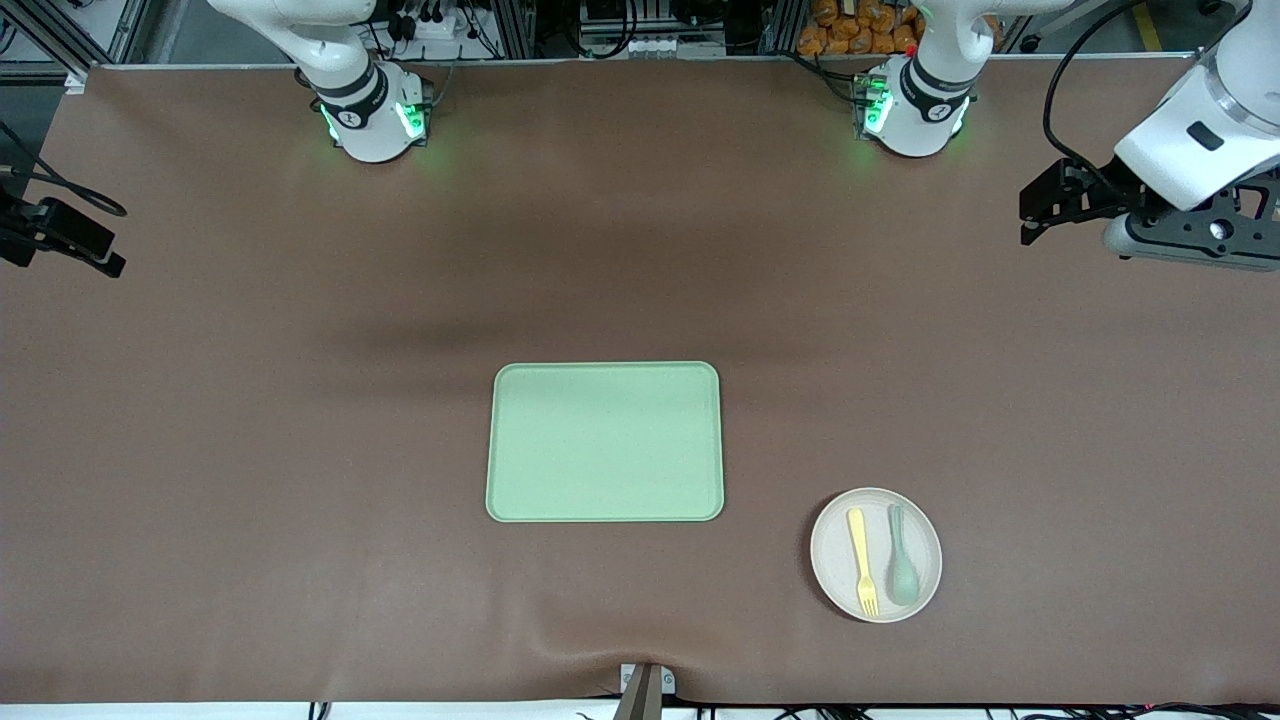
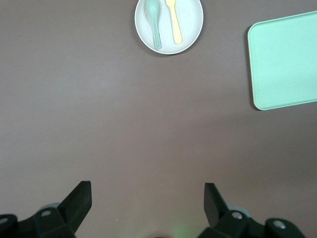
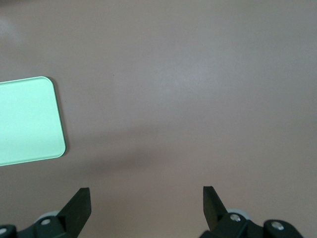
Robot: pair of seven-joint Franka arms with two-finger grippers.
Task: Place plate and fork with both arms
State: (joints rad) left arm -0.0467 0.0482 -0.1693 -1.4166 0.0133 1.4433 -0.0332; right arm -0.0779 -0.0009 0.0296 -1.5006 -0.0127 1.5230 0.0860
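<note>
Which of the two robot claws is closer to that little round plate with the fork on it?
The left. The left gripper hangs open over the left arm's end of the table, the plate's end. The right gripper hangs open over the right arm's end.

Two white jointed arms with dark grey joint bands, round white bases glowing green at the sides, black cable looping to the left arm's wrist, black left gripper and right gripper with wedge-shaped fingers, silver screws

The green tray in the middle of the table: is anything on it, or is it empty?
Empty. The tray shows only its bare green surface. The fork and the spoon lie side by side on the plate, which sits apart from the tray.
</note>
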